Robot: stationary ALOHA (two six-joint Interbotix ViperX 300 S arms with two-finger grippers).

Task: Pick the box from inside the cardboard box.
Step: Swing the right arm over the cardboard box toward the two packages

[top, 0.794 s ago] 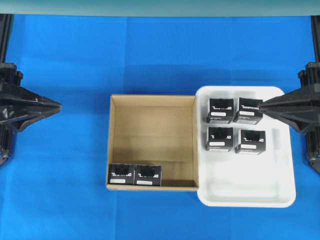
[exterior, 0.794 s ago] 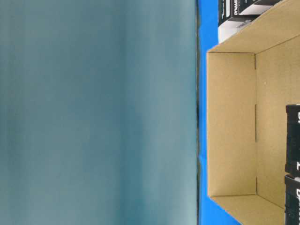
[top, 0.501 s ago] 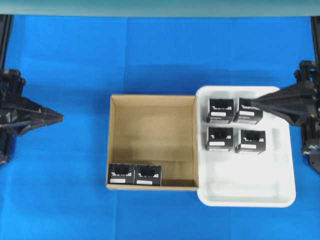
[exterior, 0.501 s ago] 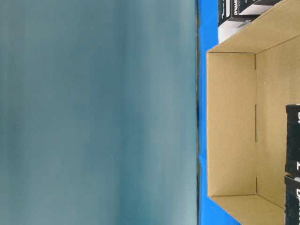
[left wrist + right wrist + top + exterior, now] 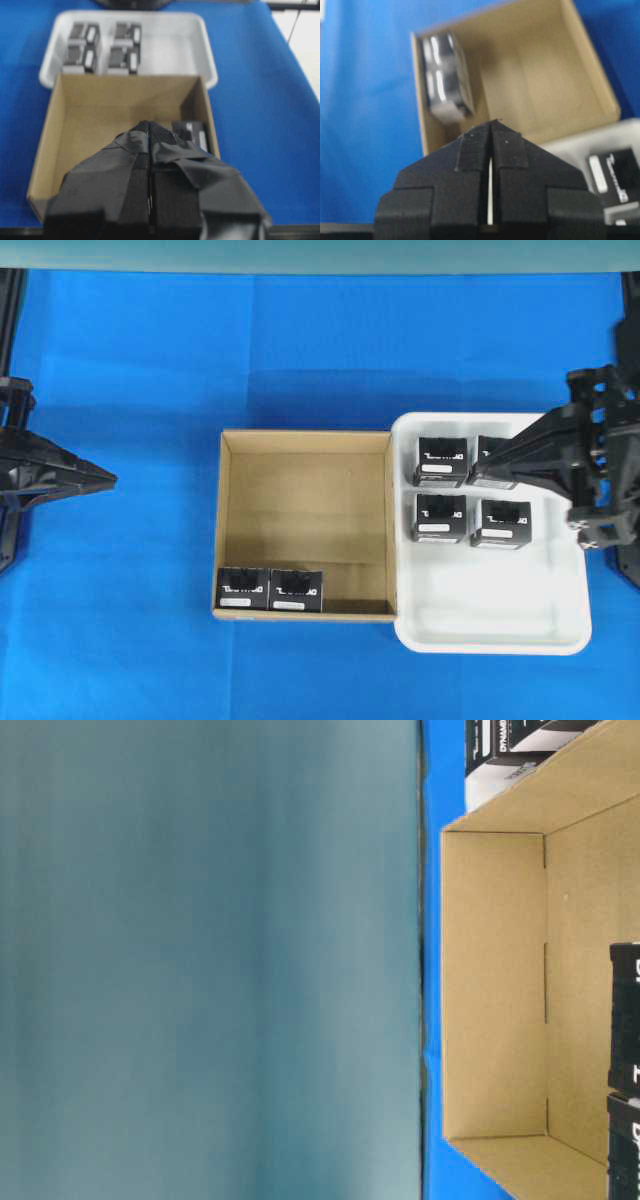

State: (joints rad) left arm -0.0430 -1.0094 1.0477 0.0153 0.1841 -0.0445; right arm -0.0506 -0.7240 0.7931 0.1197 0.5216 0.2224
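Note:
The cardboard box (image 5: 300, 510) lies mid-table, low-walled and brown. Two black boxes (image 5: 241, 590) (image 5: 296, 590) with white lettering stand side by side in its front-left corner. My right gripper (image 5: 475, 472) is shut and empty, hovering over the white tray, right of the cardboard box. In the right wrist view its tips (image 5: 492, 122) point at the cardboard box (image 5: 535, 85) and the two boxes (image 5: 445, 75). My left gripper (image 5: 112, 480) is shut and empty, over blue cloth left of the cardboard box. From the left wrist, one box (image 5: 192, 132) shows past the tips (image 5: 150, 125).
A white plastic tray (image 5: 500, 620) touches the cardboard box's right wall and holds several black boxes (image 5: 441, 517) in its far half. Blue cloth (image 5: 300, 350) covers the table. The table-level view shows the cardboard box's inner walls (image 5: 495, 980) and a blank grey backdrop.
My right gripper has reached left and forward over the tray's black boxes, towards the cardboard box. The left gripper has shifted slightly nearer and back. The boxes have not moved.

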